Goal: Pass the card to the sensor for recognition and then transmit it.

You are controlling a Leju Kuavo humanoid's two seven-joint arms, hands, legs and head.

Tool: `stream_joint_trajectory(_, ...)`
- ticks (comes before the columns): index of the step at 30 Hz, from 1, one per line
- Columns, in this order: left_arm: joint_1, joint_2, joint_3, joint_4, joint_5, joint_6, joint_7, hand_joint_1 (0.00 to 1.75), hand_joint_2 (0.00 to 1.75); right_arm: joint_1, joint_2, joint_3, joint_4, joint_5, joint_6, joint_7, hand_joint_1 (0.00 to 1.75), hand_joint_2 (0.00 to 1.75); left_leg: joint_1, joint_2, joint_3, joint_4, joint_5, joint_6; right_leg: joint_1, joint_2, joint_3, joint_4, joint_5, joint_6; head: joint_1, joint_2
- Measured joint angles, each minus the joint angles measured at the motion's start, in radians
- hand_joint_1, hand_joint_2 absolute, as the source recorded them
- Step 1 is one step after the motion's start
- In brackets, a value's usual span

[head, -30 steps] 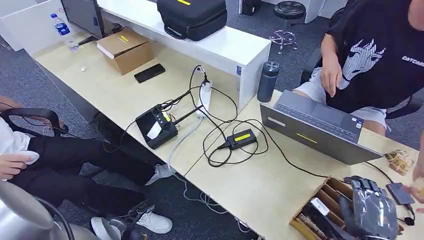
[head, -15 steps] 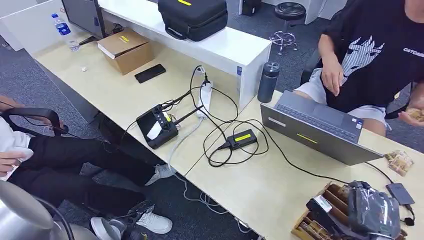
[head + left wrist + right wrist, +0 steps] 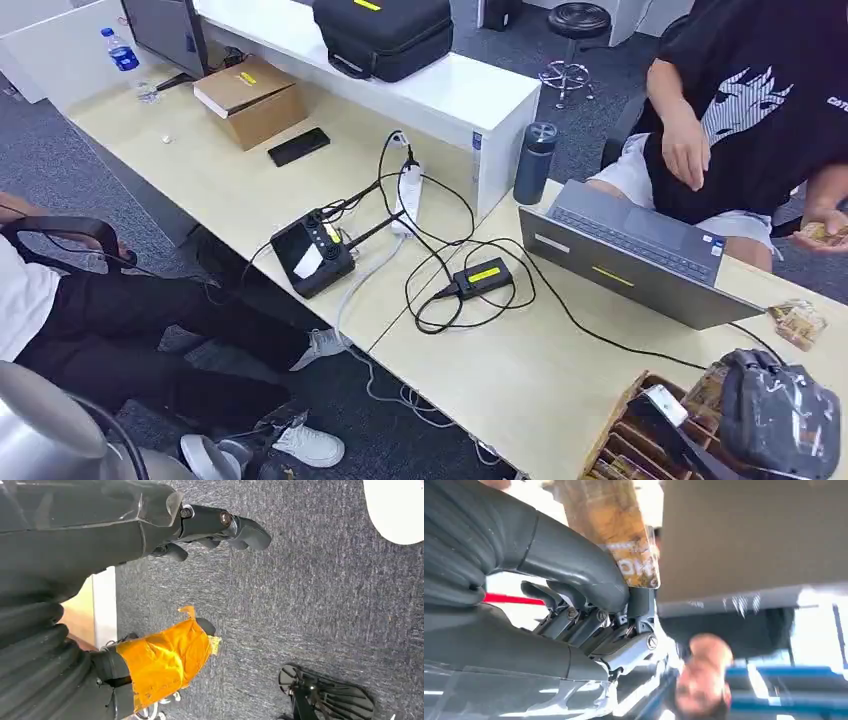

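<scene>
My right hand [image 3: 782, 418] hovers over the wooden card box [image 3: 622, 448] at the table's near right corner. In the right wrist view its thumb [image 3: 569, 565] and fingers pinch a brown printed card [image 3: 624, 535], which stands up out of the grip. A brown edge of that card [image 3: 706, 386] peeks out beside the hand in the head view. My left hand [image 3: 200, 580] hangs over grey carpet with its fingers [image 3: 225, 525] apart and nothing in it; its thumb [image 3: 165, 660] is wrapped in orange tape.
A grey laptop [image 3: 640, 250] stands open just behind the box, and a card packet [image 3: 797, 322] lies to its right. A seated person behind the laptop holds cards in one hand [image 3: 822, 232]. Cables and a black adapter [image 3: 484, 276] cross mid-table; a dark bottle [image 3: 536, 162] stands further back.
My right hand has lifted out of the card box and shifted right with a card in its grip. The person's hand has drawn back from the table's right edge.
</scene>
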Motion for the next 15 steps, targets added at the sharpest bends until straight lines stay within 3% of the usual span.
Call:
stream_joint_trajectory(9, -0.002, 0.002, 0.0, 0.0, -0.019, -0.011, -0.007, 0.0, 1.75, -0.037, -0.004, -0.021, -0.167, -0.013, 0.03, 0.01, 1.75, 1.75, 0.0, 0.0, -0.001, 0.0, 0.0, 0.0, 0.0, 0.0, 0.0, 0.0, 0.0, 0.0, 0.0, 0.0)
stream_joint_trajectory(15, -0.005, 0.011, 0.0, 0.0, -0.034, -0.022, -0.009, 0.0, 1.75, -0.154, 0.016, -0.022, -0.114, -0.025, 0.152, 0.078, 1.75, 1.75, 0.0, 0.001, -0.001, 0.0, 0.001, 0.0, 0.0, 0.0, -0.001, 0.001, 0.001, -0.001, 0.0, 0.0)
